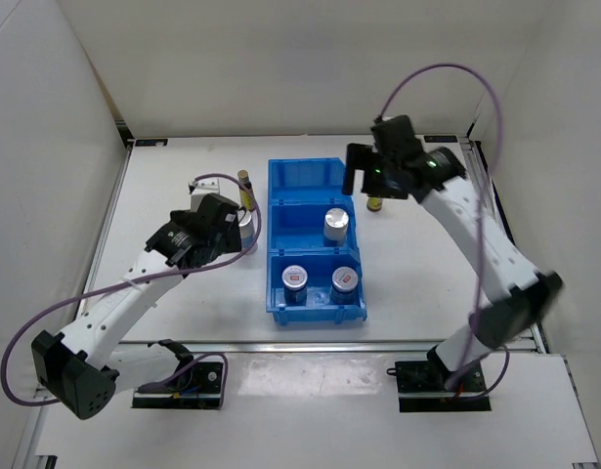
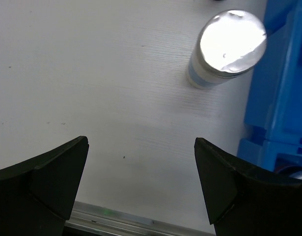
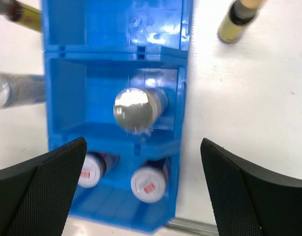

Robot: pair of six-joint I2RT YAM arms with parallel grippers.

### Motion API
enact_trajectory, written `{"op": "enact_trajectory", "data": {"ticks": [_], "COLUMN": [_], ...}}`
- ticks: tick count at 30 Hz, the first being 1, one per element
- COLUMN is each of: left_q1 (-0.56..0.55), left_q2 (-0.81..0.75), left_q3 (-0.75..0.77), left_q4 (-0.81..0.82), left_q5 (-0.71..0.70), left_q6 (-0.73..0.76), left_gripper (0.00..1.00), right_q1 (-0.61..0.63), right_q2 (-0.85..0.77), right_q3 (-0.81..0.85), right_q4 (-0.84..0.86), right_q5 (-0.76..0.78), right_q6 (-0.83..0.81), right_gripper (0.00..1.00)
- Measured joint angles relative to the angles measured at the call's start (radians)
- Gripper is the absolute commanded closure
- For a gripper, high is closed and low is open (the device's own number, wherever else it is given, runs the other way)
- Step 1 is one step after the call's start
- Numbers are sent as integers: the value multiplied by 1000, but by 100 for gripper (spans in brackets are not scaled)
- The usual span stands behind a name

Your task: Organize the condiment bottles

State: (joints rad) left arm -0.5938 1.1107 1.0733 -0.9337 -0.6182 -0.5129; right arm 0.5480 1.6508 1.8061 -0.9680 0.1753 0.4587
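At the centre of the desk (image 1: 183, 166) sits the blue bin (image 1: 305, 184), and its filling looks sorted by kind. A short jar (image 1: 295, 278) and a second jar (image 1: 345, 278) share the 6 o'clock compartment. One white cylinder (image 1: 337, 223) stands alone in the middle one. The 12 o'clock compartment is bare, presumably kept for the amber pair.

Above the bin hangs the right pincer (image 3: 143, 143), jaws wide and holding nothing, looking down on that middle compartment.

Toward 9 o'clock of the bin, just beside its wall, the second white cylinder (image 2: 229, 44) stands on the desk. The left pincer (image 2: 141, 141) is spread wide and empty just short of it, not yet lined up with it, as if on its way to take it, likely so it can join its twin.

One amber bottle (image 1: 245, 188) waits at 10 o'clock of the bin, and the other amber bottle (image 1: 375, 203) at 2 o'clock, close under the right arm's wrist. By my reckoning half the bottles are housed and three stand outside.
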Motion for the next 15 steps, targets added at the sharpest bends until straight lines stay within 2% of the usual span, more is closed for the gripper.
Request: {"op": "enact_trajectory", "data": {"ticks": [4,7,12,15], "left_q1": [3,11,94,147], "left_q2": [91,188,365,437], "left_q3": [101,194,280,274], "left_q4": [39,89,161,179], "left_q5": [88,135,253,306], "left_q6": [19,44,78,88], "left_gripper": [0,0,0,0], "right_q1": [-3,-5,-4,-2], "right_q2": [-268,-397,-475,-505], "right_q3": [-164,-309,-559,-611], "right_q4": [27,42,51,29], "right_q5": [7,-22,-94,-124], "right_q6": [10,26,39,39], "right_gripper": [0,0,0,0]}}
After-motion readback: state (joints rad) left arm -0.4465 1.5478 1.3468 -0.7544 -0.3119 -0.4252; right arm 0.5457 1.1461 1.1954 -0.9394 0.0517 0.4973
